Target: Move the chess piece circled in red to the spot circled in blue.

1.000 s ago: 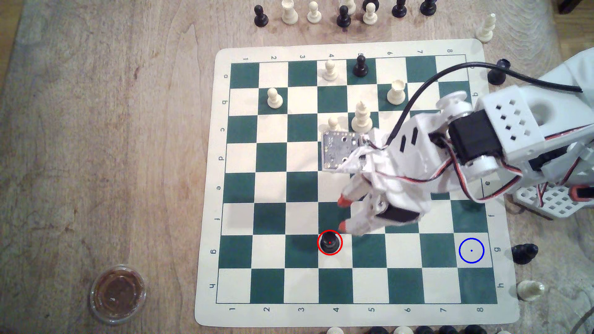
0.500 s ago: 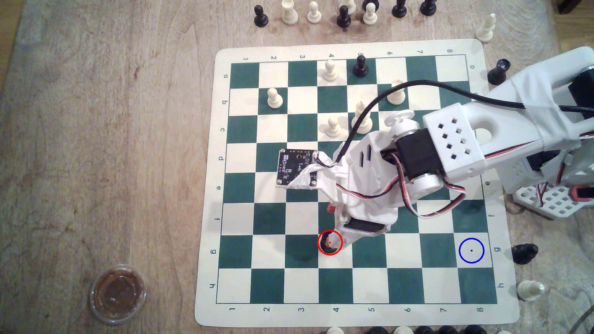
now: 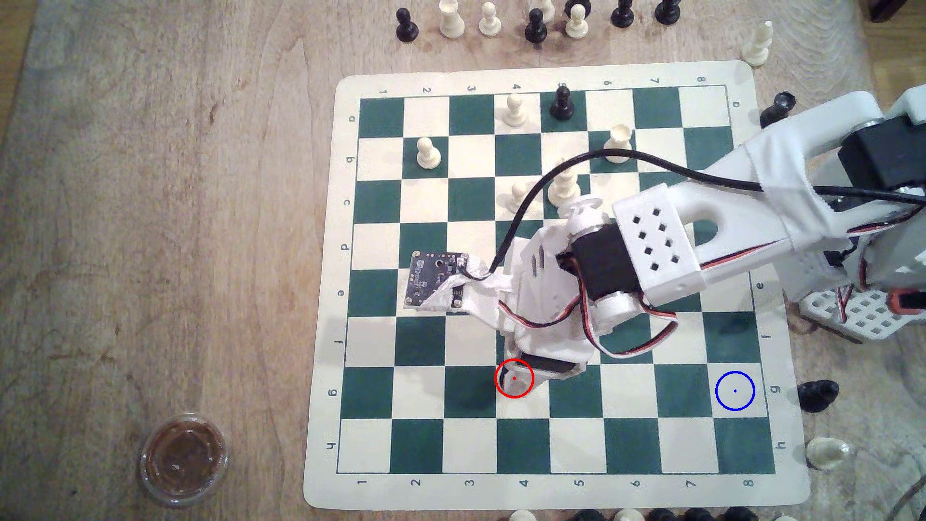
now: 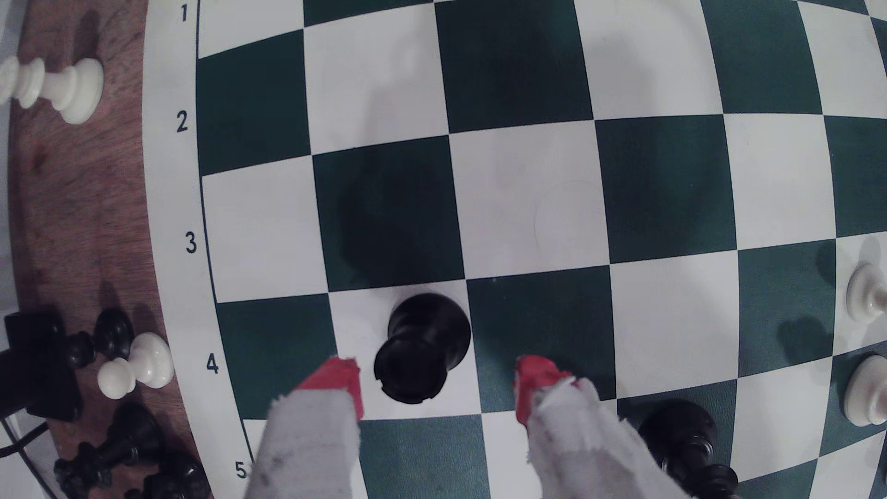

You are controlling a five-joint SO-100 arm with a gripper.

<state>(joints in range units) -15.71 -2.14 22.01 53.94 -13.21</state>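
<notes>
Row g squares between chess piece (image 3: 507, 383) and spot (image 3: 735, 391) lay bare, wide room to pass. Spot square itself free. Black piece (image 3: 817, 395) stood off board (image 3: 781, 481) just beside spot, only near obstacle.

You can see a small round cup (image 3: 184, 458) of brown stuff on the wooden table (image 3: 150, 225), well apart from the board. Three cream pawns (image 3: 427, 153) (image 3: 514, 109) and one black pawn (image 3: 561, 102) stand on far squares.
</notes>
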